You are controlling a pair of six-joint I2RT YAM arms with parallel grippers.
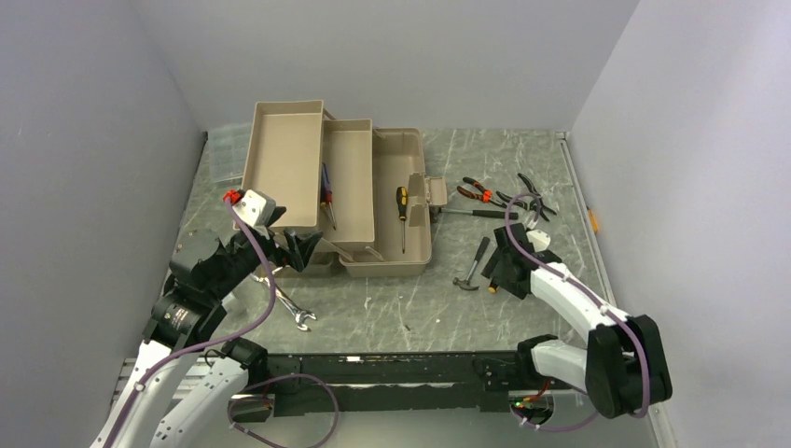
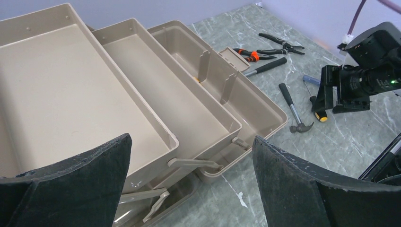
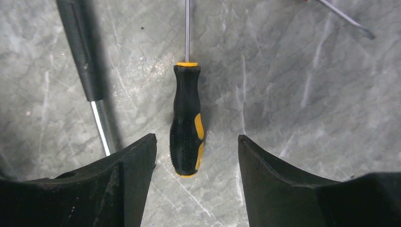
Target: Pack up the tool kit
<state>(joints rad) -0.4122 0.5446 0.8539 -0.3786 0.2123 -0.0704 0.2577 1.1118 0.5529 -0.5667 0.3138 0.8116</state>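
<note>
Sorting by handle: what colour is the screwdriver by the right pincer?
Screwdriver: black and yellow; right wrist view.

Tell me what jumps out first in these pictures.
The big tan toolbox stands fanned open at the back left of the table, its trays stepped out. The right claw hangs open over a black-and-yellow screwdriver lying on the table, while pliers and a hammer lie loose right of the box.

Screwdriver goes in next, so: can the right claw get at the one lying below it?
Probably yes: the right claw is open with the screwdriver handle between its jaws; the hammer lies apart.
</note>
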